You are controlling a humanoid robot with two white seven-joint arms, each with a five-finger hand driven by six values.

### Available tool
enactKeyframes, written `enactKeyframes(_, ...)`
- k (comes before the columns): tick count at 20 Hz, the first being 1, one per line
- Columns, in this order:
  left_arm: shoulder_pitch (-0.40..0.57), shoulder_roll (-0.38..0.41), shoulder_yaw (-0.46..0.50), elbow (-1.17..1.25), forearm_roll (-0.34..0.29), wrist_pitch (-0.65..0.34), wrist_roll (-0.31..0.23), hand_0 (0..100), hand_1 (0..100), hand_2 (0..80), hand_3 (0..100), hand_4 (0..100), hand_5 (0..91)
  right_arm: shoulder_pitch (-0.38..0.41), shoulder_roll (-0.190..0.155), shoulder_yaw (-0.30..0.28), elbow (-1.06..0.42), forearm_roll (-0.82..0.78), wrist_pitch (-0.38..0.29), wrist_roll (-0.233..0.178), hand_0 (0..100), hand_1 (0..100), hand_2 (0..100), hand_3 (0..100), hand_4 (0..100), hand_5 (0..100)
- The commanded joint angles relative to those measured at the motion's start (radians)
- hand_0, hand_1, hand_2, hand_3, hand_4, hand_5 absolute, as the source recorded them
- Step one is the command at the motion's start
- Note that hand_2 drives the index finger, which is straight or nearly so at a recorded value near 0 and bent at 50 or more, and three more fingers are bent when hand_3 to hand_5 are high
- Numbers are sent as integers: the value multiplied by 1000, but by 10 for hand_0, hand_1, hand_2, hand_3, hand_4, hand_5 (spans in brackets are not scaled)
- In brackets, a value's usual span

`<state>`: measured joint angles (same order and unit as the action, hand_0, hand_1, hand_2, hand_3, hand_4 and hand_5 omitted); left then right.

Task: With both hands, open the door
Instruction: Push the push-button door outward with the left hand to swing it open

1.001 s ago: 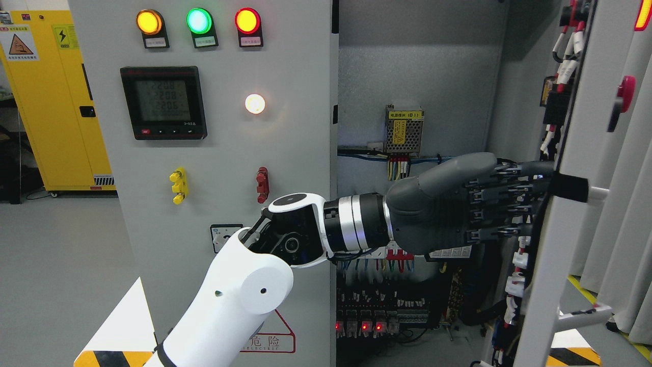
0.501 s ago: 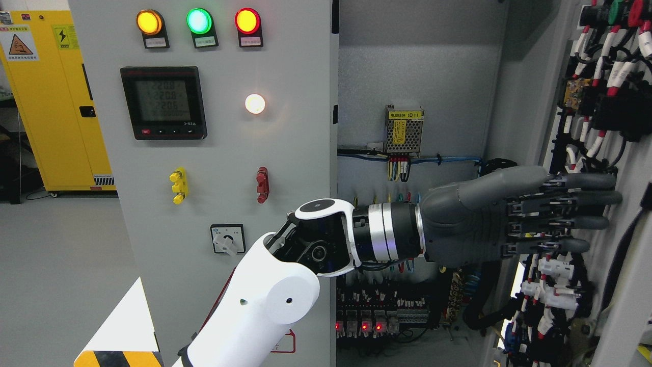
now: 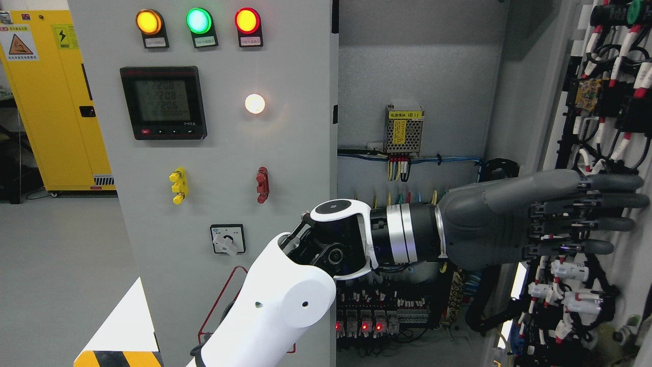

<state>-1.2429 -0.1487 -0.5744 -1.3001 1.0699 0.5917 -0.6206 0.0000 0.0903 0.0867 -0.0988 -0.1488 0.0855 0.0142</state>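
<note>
My left hand [image 3: 550,219] is flat, fingers [image 3: 606,224] straight and together, gripping nothing, reaching across against the wired inner face of the open right door [image 3: 606,153]. Behind my arm, the closed left door [image 3: 214,127] shows three lit indicator lamps [image 3: 198,21] and a meter [image 3: 163,102].

You can't read the meter [image 3: 163,102] digits or lamp labels, too small. Open door [image 3: 601,153] is cut by the right edge. Left hand [image 3: 540,219] hides wiring behind it; contact w/ door unclear. Arm base runs off the bottom.
</note>
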Motion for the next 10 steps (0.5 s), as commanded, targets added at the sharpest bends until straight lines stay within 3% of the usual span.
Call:
enactKeyframes(1, -21, -23, -24, 33, 5, -1, 1, 120, 556, 0, 0, 0, 0, 17, 0, -1, -1, 0, 0, 0, 0, 500, 40, 0, 0, 0)
enactKeyframes(10, -30, -25, -82, 28, 7, -4, 1, 120, 556, 0, 0, 0, 0, 17, 2, -1, -2, 0, 0, 0, 0, 500, 40, 0, 0, 0)
